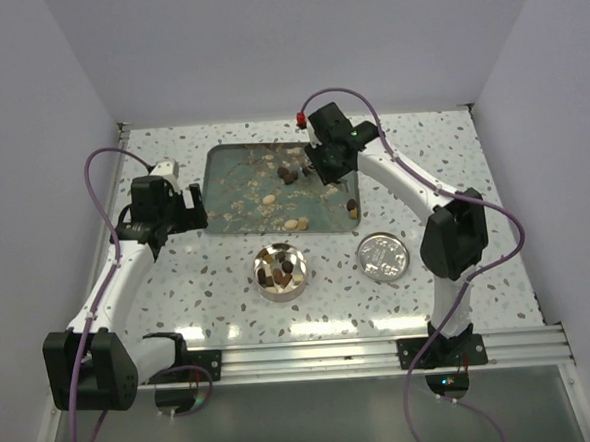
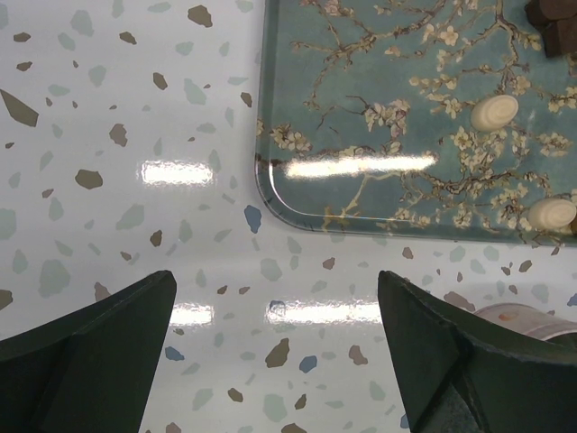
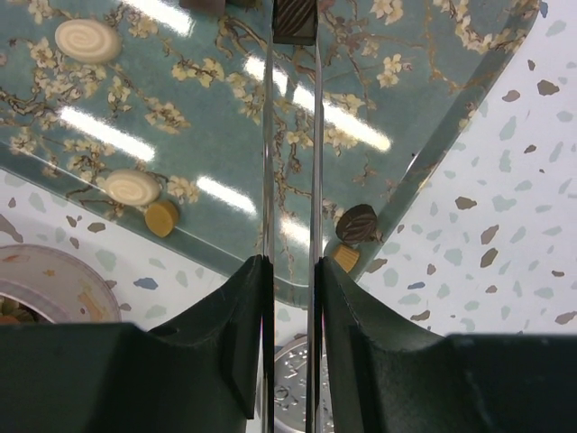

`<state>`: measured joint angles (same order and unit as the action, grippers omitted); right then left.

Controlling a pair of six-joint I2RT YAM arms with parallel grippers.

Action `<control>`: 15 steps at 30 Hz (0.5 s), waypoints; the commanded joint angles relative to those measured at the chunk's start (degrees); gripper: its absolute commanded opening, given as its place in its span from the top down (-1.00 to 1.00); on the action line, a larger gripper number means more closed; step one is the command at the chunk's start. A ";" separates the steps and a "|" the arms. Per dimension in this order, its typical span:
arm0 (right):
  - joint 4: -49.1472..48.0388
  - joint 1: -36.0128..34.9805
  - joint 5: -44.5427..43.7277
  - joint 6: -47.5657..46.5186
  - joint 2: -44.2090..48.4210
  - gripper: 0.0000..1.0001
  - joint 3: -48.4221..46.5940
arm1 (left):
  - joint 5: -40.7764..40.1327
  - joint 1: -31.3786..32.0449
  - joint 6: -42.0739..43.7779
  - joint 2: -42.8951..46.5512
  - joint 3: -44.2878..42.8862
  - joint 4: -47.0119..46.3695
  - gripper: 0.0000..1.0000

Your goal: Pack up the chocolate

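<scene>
right tool point(image 1: 320, 171) astride one dark chocolate point(image 3: 294, 25); one tray point(image 3: 225, 153), one tin point(image 1: 281, 294)

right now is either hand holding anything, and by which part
The right hand seems to pinch a dark chocolate piece by its opposite sides between its tips; the left hand is open, empty.

Tray point(image 2: 361, 117) glossy, floral print; tabletop point(image 2: 108, 207) glossy, speckled; tin point(image 1: 260, 280) polished metal; lid point(image 1: 382, 256) embossed metal; chocolate point(image 3: 87, 41) ridged.
</scene>
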<state>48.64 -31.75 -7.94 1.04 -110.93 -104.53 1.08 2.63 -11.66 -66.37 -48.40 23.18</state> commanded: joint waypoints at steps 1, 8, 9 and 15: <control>0.23 0.28 0.30 -0.60 5.99 0.41 0.90 | 0.50 -0.44 -1.26 -0.16 -0.90 -2.79 -1.00; -1.62 -1.99 1.62 2.91 13.19 0.43 12.58 | 1.47 -0.44 -1.61 0.01 -0.90 -2.96 -1.00; -1.45 -2.52 1.62 3.44 14.77 0.43 13.21 | 1.55 -0.44 -1.52 0.10 -0.99 -2.88 -1.00; 1.27 -8.06 -0.31 6.25 19.87 0.42 14.88 | 2.17 -0.44 -1.52 0.62 -0.82 -2.44 -1.00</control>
<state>49.30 -37.23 -7.66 4.78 -96.07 -89.32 2.22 2.63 -12.82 -66.43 -48.40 23.16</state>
